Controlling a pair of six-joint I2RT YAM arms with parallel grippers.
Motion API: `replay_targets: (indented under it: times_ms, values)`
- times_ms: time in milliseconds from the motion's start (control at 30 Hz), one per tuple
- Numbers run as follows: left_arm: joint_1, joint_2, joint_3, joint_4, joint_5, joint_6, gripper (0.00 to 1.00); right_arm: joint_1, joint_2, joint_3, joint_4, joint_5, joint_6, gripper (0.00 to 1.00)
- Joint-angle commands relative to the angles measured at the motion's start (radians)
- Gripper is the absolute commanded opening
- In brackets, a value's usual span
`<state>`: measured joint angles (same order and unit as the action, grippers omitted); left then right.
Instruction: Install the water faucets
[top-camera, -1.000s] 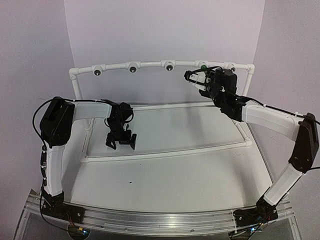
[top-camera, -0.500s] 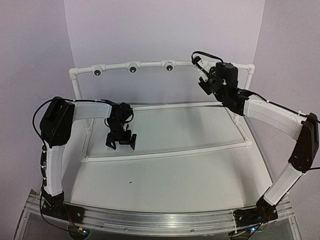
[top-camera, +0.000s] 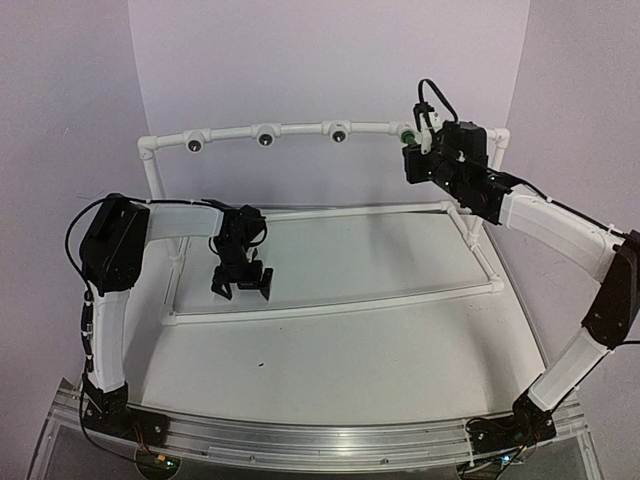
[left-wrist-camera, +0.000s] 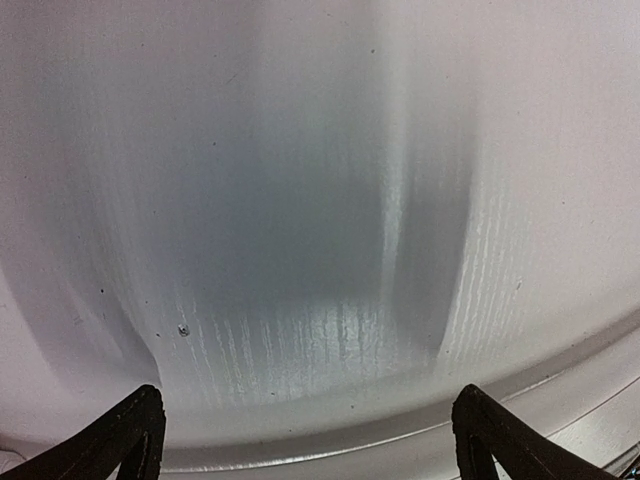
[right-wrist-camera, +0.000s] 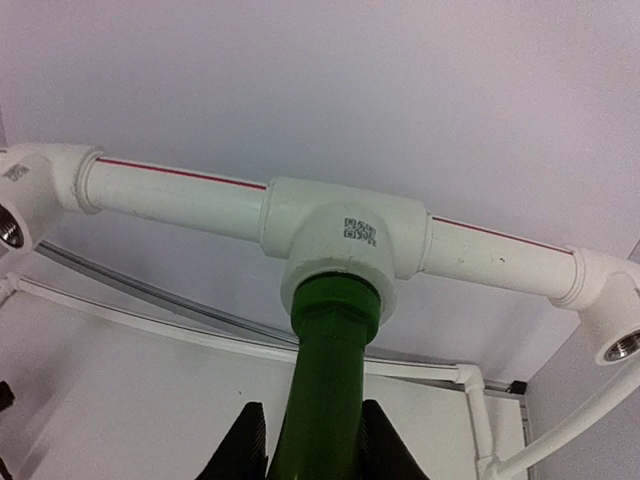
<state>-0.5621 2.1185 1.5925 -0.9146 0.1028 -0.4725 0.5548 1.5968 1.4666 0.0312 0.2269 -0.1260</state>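
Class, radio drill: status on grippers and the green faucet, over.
Right gripper shut on green faucet, its end in a white tee. Left gripper open, empty, above table. Nothing obstructing.

green tap: 1 | white tee fittings: 4 | pipe frame: 1 | robot arms: 2

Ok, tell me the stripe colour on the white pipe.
Thin red stripe on the white plastic pipe; right wrist view.

Rail: ran left to right above the back of the table.
Tap: in a joint near the rail's right end.
Right pincer: around the tap, just before that joint.
Left pincer: over the table's left side, well apart from the tap.
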Motion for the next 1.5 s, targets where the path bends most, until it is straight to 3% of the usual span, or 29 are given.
replay_targets:
  times_ms: [0, 500, 767, 1100, 1200, 1267, 1333, 1400, 1467]
  values:
    - [0.002, -0.039, -0.024, 0.007, -0.008, -0.008, 1.00, -0.017, -0.029, 0.024, -0.067, -0.167, 0.278, 0.28]
    - [0.003, -0.027, -0.011, 0.005, -0.003, 0.001, 1.00, -0.144, -0.035, 0.040, -0.041, -0.522, 0.722, 0.23]
    - [0.004, -0.025, -0.008, 0.000, -0.007, 0.005, 1.00, -0.228, -0.023, -0.050, 0.165, -0.815, 1.037, 0.22]
    - [0.007, -0.019, -0.001, -0.014, -0.007, 0.009, 1.00, -0.232, -0.026, -0.070, 0.255, -0.883, 1.211, 0.24]
    - [0.007, -0.018, 0.002, -0.018, -0.006, 0.010, 1.00, -0.235, -0.025, -0.072, 0.267, -0.901, 1.260, 0.35]
    - [0.007, -0.018, 0.005, -0.020, -0.007, 0.009, 1.00, -0.237, -0.029, -0.075, 0.271, -0.913, 1.244, 0.62]
    - [0.009, -0.021, 0.006, -0.022, -0.009, 0.011, 1.00, -0.242, -0.043, -0.087, 0.272, -0.925, 1.198, 0.81]
    - [0.008, -0.021, 0.007, -0.023, -0.009, 0.013, 1.00, -0.248, -0.060, -0.103, 0.271, -0.944, 1.139, 0.93]
    - [0.009, -0.020, 0.008, -0.024, -0.009, 0.014, 1.00, -0.256, -0.082, -0.128, 0.270, -0.948, 1.089, 0.97]
